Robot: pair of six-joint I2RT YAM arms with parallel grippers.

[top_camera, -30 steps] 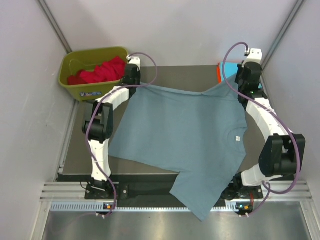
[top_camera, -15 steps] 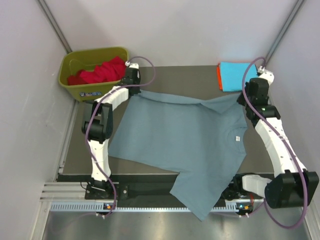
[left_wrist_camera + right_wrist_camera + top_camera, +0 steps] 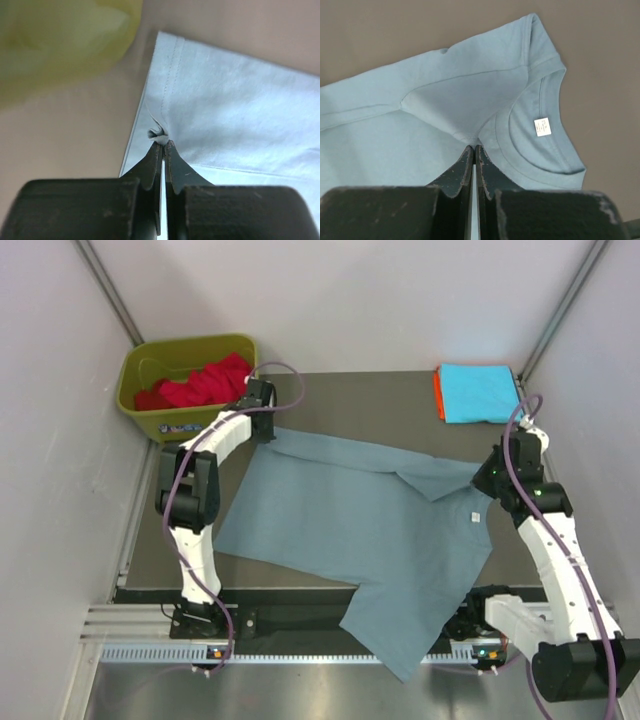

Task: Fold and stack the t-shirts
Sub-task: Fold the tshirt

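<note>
The grey-blue t-shirt (image 3: 350, 510) lies spread on the table (image 3: 350, 390), starting just beside the olive-green bin (image 3: 170, 422) and stretching away from it; one part hangs over the table's near edge, well away from the bin. The left gripper (image 3: 162, 145) has its fingers pressed together on a pinch of the hem, by the shirt corner nearest the bin; the right gripper (image 3: 474, 149) is likewise clamped on a fold of cloth beside the collar, close to the neck label (image 3: 542, 126), at the shirt's end farthest from the bin.

The step in hand looks like bringing the far edge over toward the near side for a first fold; to do it well, both pinches should travel together at matching height with the cloth between them taut, so the crease runs straight and the loose flap by the collar flattens.

Bare table lies beyond the shirt; the folded cyan t-shirt (image 3: 480, 392) on the orange t-shirt (image 3: 437, 390) sits in the far corner opposite the bin, apart from the right arm; the red t-shirt (image 3: 205, 380) is inside the bin, whose wall the left arm passes closely.
</note>
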